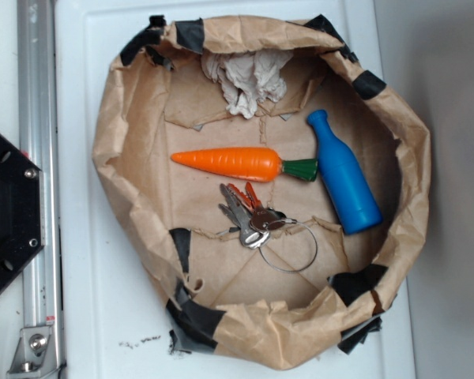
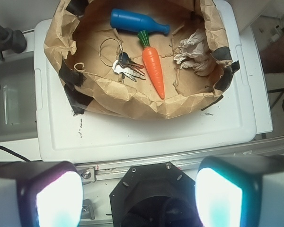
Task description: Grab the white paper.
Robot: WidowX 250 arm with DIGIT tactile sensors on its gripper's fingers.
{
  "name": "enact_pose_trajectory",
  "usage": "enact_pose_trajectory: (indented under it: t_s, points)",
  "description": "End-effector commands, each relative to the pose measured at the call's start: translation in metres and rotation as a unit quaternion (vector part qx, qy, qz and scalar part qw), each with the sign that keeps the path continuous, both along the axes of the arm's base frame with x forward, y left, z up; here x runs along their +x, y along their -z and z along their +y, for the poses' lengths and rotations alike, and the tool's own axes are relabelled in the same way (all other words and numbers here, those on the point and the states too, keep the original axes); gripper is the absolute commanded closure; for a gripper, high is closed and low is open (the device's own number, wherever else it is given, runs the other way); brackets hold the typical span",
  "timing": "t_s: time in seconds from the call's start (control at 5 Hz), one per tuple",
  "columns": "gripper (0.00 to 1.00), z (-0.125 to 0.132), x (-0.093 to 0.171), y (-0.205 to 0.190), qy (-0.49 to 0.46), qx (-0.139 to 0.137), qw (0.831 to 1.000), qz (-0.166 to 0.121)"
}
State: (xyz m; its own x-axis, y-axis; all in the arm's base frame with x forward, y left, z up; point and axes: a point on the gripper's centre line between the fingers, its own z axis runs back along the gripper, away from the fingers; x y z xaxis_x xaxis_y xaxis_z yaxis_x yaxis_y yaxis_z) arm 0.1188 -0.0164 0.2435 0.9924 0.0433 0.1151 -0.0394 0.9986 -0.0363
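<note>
Exterior view: a brown paper lining [image 1: 134, 158] patched with black tape [image 1: 191, 33] forms a shallow bowl on a white lid-like surface [image 1: 95, 316]. The white paper [image 1: 249, 79], a crumpled off-white wad, sits at 12 o'clock inside the bowl, pressed up against the far wall of the lining. Below it, near centre, lies an orange toy carrot [image 1: 233, 163], pointed tip toward 9 o'clock and green top toward 3 o'clock. The green top is just beside a blue toy bottle [image 1: 344, 175], which lies tilted at 3 o'clock with its neck toward 12. A bunch of keys [image 1: 249, 215] on a wire ring [image 1: 291, 246] rests at about 6 o'clock from the carrot, close under it. The wad is apart from carrot, bottle and keys. A metal rail [image 1: 38, 181] runs along the 9 o'clock edge, with a black base plate [image 1: 8, 213] beside it.

Wrist view: the tool [image 2: 138, 196] hangs well back from the bowl, over the black base, touching nothing. Its two fingers [image 2: 52, 198] show at the 6 o'clock edge, spread wide apart, nothing between them. Here the white paper [image 2: 194, 52] lies at about 2 o'clock, against the lining wall, with the carrot [image 2: 154, 68] just beside it toward 9 o'clock.
</note>
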Motion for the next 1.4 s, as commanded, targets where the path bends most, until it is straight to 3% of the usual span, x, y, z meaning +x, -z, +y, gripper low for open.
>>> enact_pose_trajectory:
  t_s: [0.0,0.2,0.4,0.6,0.8,1.0,1.2]
  points:
    - [0.0,0.0,0.0,0.0,0.0,0.0,1.0,0.0]
    - [0.0,0.003,0.044,0.026,0.038,0.036,0.999,0.012]
    - [0.0,0.012,0.093,0.051,0.162,0.064,0.985,0.017]
    - [0.0,0.01,0.134,0.079,0.283,0.099,0.954,0.019]
    - [0.0,0.017,0.161,0.12,0.404,0.152,0.9,0.059]
    - [0.0,0.035,0.177,0.137,0.481,0.152,0.862,0.052]
    - [0.0,0.055,0.175,0.164,0.514,0.188,0.834,0.065]
